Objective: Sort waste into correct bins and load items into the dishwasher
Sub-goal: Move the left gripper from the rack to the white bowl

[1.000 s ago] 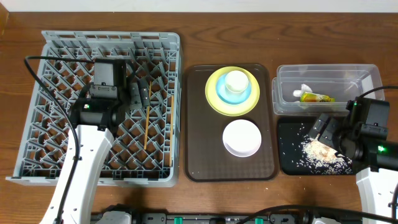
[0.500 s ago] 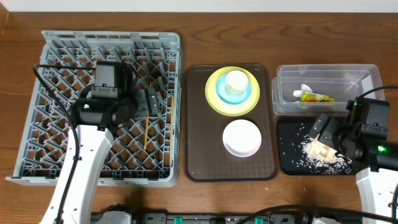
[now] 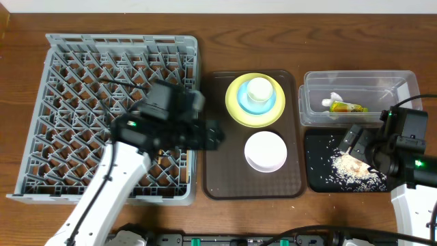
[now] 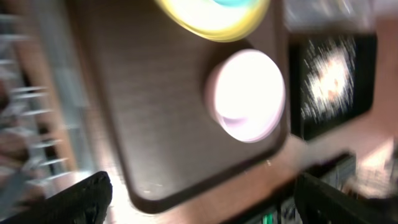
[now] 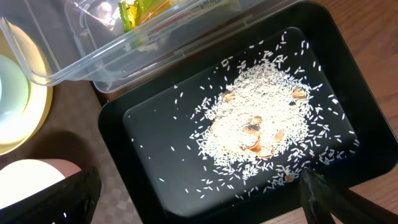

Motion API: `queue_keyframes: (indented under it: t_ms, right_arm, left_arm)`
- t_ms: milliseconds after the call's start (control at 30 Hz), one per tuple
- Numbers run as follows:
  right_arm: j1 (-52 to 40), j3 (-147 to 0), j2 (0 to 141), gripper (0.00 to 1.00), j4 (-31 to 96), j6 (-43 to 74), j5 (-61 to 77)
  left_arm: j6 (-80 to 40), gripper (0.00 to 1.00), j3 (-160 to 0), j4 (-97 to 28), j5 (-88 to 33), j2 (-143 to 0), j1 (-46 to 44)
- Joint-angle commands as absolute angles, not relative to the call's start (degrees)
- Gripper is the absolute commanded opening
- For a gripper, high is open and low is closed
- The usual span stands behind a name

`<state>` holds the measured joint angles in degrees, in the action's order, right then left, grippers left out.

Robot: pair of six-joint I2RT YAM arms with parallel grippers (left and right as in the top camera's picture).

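Sorting looks done, with the wrapper [image 3: 345, 106] in the clear tub [image 3: 410, 76] and rice [image 5: 261, 124] in the black tray [image 5: 143, 124], while yellow plate [image 3: 235, 111], blue bowl [image 3: 273, 102], cup [image 3: 259, 88] and white bowl [image 3: 265, 151] sit on the brown tray [image 3: 225, 167] beside the rack [image 3: 68, 102], my left hand [image 3: 213, 134] and right hand [image 3: 355, 141] wide open, empty.

The whole view is blurred. A round white bowl [image 4: 245, 93] sits on a brown plastic serving tray [image 4: 149, 124], just below a round yellow plate [image 4: 211, 15] that is cut off by the top edge. At right, a shallow black rectangular tray [image 4: 364, 109] holds whitish rice-like crumbs [image 4: 329, 78]. A grey plastic dish rack [image 4: 37, 99] shows at left. The left hand [image 4: 202, 202] has its dark fingers [image 4: 74, 199] spread wide, one in each lower corner.
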<state>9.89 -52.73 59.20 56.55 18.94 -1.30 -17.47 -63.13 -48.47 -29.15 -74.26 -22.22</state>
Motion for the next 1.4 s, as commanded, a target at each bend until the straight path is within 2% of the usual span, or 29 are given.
queue_keyframes:
  t_ms: [0,100,133,167,300,400,533,867,1200,1367]
  right_arm:
    - [10.3,-53.2,58.9,0.99,56.6,19.2,-1.5]
    - [10.3,-53.2,58.9,0.99,56.6,19.2,-1.5]
    - [10.3,-53.2,58.9,0.99,56.6,19.2,-1.5]
    - [10.3,-53.2,58.9,0.99,56.6,19.2,-1.5]
    - [10.3,-53.2,58.9,0.99,56.6,19.2,-1.5]
    - [10.3,-53.2,58.9,0.99,56.6,19.2,-1.5]
    - [10.3,-53.2,58.9,0.99,56.6,19.2,-1.5]
    - [10.3,-53.2,58.9,0.99,56.6,19.2,-1.5]
    - [10.3,-53.2,58.9,0.99,56.6,19.2,-1.5]
    - [10.3,-53.2,58.9,0.99,56.6,19.2,-1.5]
  left_arm:
    - [-17.9,0.94,-62.8,-44.4,-30.4,-74.5,-28.3]
    - [-18.0,0.92,-62.8,-40.3,-30.0,-74.5,-30.3]
    - [-18.4,0.79,-62.8,-39.3,-29.9,-74.6,-30.7]
    - [-19.1,0.70,-62.8,-38.6,-29.6,-74.8,-31.0]
    - [-22.3,0.42,-62.8,-39.4,-21.5,-77.1,-34.3]
    - [-24.2,0.32,-62.8,-38.7,-17.7,-80.0,-37.2]
    - [-25.5,0.31,-62.8,-35.5,-13.8,-85.8,-40.8]
    - [-28.0,0.29,-62.8,-27.0,-13.6,-100.9,-44.0]
    - [-28.0,0.21,-62.8,-31.7,-4.6,-101.8,-44.0]
    - [-28.0,0.21,-64.0,-36.8,4.7,-98.8,-44.0]
